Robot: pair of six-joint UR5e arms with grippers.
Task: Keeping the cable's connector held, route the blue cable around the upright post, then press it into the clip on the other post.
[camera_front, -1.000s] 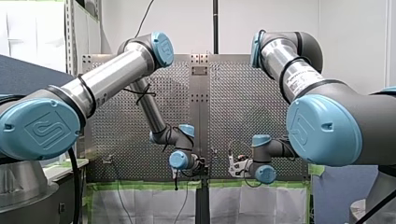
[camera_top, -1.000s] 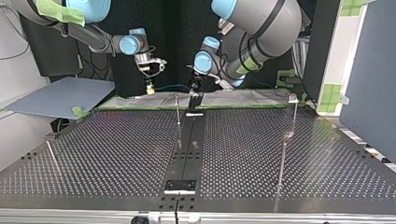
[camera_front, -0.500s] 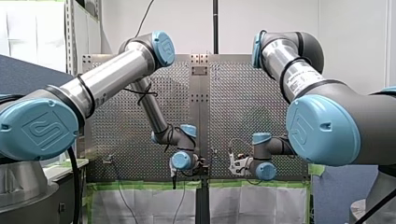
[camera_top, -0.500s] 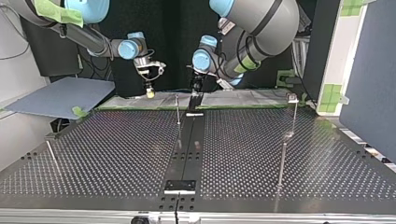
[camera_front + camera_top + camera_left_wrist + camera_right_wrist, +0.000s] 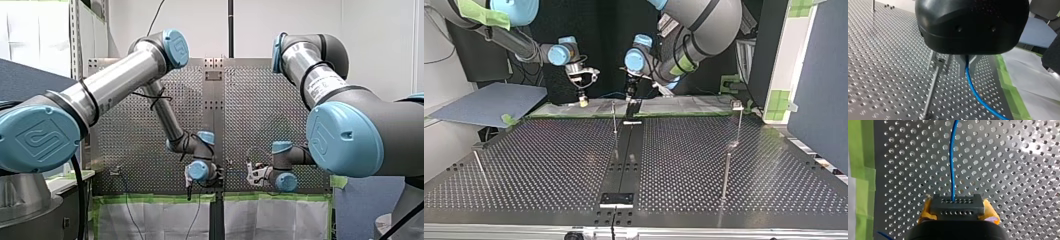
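Note:
In the right wrist view my right gripper (image 5: pixel 958 213) is shut on the dark grey connector (image 5: pixel 957 204), its yellow pads (image 5: pixel 925 210) on either side. The blue cable (image 5: pixel 952 160) runs straight out of the connector over the perforated table. In the left wrist view my left gripper (image 5: pixel 967 71) is shut on the blue cable (image 5: pixel 974 93) with its metal fingers (image 5: pixel 961 67); a thin upright post (image 5: pixel 932 83) stands just beside them. In the top view my right gripper (image 5: pixel 583 99) hangs left of the central post (image 5: pixel 614 117) and my left gripper (image 5: pixel 631 96) right of it. The clip post (image 5: pixel 738 120) stands far right.
Two more thin posts (image 5: pixel 479 167) (image 5: pixel 725 175) stand nearer the top view's bottom edge. A dark strip (image 5: pixel 624 160) runs down the table's middle. Green tape and white sheeting (image 5: pixel 684 106) border the edge under the arms. A blue-grey board (image 5: pixel 489 102) lies at the top view's left.
My left gripper has shifted slightly toward the central post, to the top view's left. My right gripper has moved a little down the top view with the connector. Both grips are unchanged.

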